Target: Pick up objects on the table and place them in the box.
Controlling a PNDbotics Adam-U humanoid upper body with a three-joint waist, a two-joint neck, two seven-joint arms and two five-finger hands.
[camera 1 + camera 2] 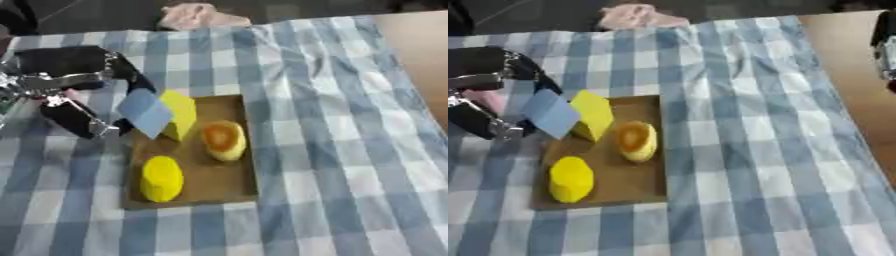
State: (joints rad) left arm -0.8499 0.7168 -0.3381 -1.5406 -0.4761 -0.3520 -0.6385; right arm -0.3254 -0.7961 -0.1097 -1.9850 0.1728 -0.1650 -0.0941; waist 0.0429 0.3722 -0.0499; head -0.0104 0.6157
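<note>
- Black and silver, the left hand [70, 95] enters from the left edge of the table [350, 150] and sits at the upper left corner of the box [241, 192].
- Its fingers [131, 75] curl over the top of a pale blue block, and the thumb [74, 120] closes from below; the piece is pinched between them and tilts over the box's left rim.
- The blue piece touches or overlaps the yellow block [182, 112]; which of the two cannot be told.
- Box: shallow, brown, cardboard-like, lying on the blue-and-white checked cloth left of the table's centre.
- Box contents: the yellow block at the upper left corner, a round yellow-and-orange item [224, 140] near the right wall, and a yellow cylinder [162, 178] at the lower left.
- No label or writing can be read on any item.
- Right hand [884, 45]: only a dark part shows at the right edge of the right eye view, over bare wood beyond the cloth; the state of its fingers cannot be told.
- A pink crumpled cloth [201, 16] lies at the table's far edge.
</note>
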